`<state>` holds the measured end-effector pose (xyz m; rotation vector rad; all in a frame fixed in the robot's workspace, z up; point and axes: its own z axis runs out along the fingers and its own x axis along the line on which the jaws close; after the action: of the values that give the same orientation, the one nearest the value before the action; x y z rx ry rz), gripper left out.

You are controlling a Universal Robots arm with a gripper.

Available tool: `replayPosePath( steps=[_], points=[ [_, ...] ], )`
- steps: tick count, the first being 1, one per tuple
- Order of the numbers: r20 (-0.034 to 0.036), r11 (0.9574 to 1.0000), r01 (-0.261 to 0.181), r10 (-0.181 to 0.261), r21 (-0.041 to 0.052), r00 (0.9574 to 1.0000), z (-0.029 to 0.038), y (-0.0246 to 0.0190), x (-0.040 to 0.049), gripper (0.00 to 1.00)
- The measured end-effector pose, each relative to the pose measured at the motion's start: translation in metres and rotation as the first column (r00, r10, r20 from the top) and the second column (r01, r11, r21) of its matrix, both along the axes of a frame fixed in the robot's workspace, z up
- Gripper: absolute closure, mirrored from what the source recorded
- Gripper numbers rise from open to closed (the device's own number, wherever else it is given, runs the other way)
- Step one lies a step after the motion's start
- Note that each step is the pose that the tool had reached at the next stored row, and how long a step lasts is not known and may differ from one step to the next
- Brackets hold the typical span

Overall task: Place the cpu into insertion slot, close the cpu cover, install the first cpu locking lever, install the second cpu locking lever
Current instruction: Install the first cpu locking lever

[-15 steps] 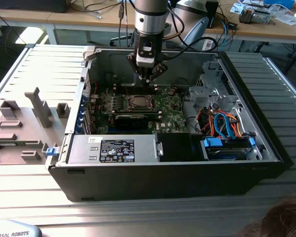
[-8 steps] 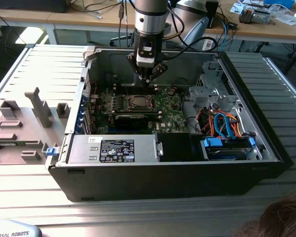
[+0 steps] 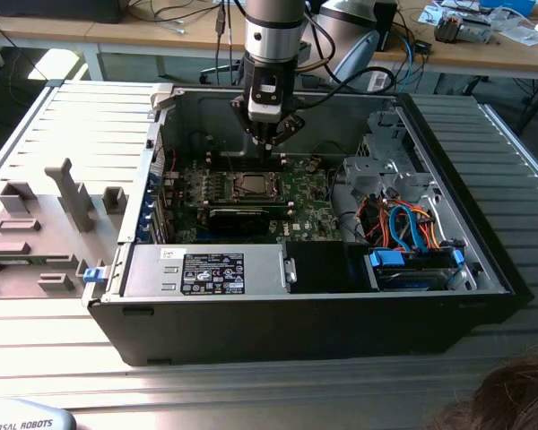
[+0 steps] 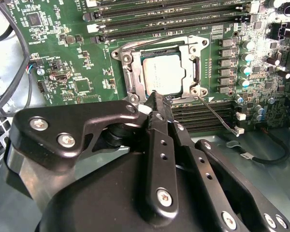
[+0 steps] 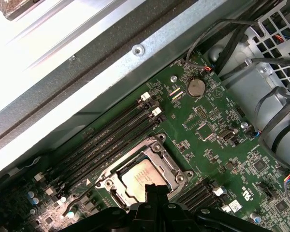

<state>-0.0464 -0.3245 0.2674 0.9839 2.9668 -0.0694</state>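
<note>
One claw (image 4: 155, 98), tips together, hangs just above the cpu cover (image 4: 183, 49) edge; cpu (image 4: 162, 72) sits inside, mem slots (image 4: 154, 30) crowd both sides.

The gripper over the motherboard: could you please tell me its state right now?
Gripper: fingers closed together, holding nothing, tips at the edge of the cpu cover.

A printed label (image 3: 213, 271) and small white sticker (image 3: 170, 254) on the silver box (image 3: 267, 269), print too small to read, dark lettering on a grey part (image 3: 22, 422) at the exterior view's lower left, faint illegible print on the cpu (image 4: 162, 75)
</note>
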Motion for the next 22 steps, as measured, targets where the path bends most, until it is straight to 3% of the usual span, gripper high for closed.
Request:
replayPosePath(
  steps=[22],
  points=[
    [0.0000,0.9999,-0.013,0.013,0.0000,0.9999,0.0000,0.0000,0.0000,0.89]
  ],
)
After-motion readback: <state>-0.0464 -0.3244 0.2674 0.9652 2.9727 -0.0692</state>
